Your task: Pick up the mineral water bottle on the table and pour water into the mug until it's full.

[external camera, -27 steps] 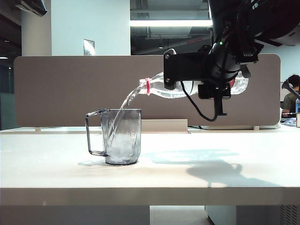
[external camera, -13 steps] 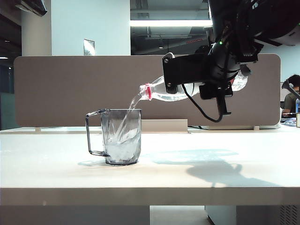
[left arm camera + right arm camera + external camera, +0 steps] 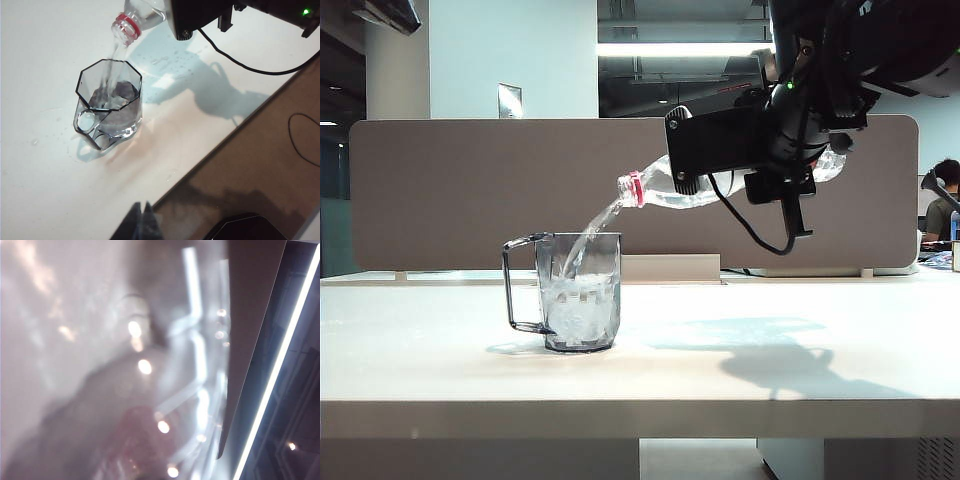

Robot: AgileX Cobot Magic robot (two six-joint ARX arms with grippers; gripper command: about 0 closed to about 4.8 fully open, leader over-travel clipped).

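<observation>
The mineral water bottle point(image 3: 655, 188) hangs nearly level above the table point(image 3: 800, 375), its red-ringed mouth tipped down to the left. My right gripper point(image 3: 740, 168) is shut on its body. Water runs from the mouth in a stream into the mug point(image 3: 578, 292), a smoky grey one with its handle to the left, partly filled. In the left wrist view the mug point(image 3: 107, 107) stands below the bottle neck point(image 3: 129, 26). My left gripper point(image 3: 145, 212) stays back near the table edge, shut and empty. The right wrist view shows mostly the blurred bottle point(image 3: 150, 390) close up.
A grey-brown divider panel point(image 3: 440, 190) runs along the back of the table. A black cable point(image 3: 760, 243) loops down from the right arm. Small water drops point(image 3: 45, 130) lie on the table beside the mug. A person point(image 3: 942, 205) sits at the far right.
The right wrist has rolled and the bottle's base has risen, so the bottle tips more steeply. The water in the mug stands higher. The left arm has kept still.
</observation>
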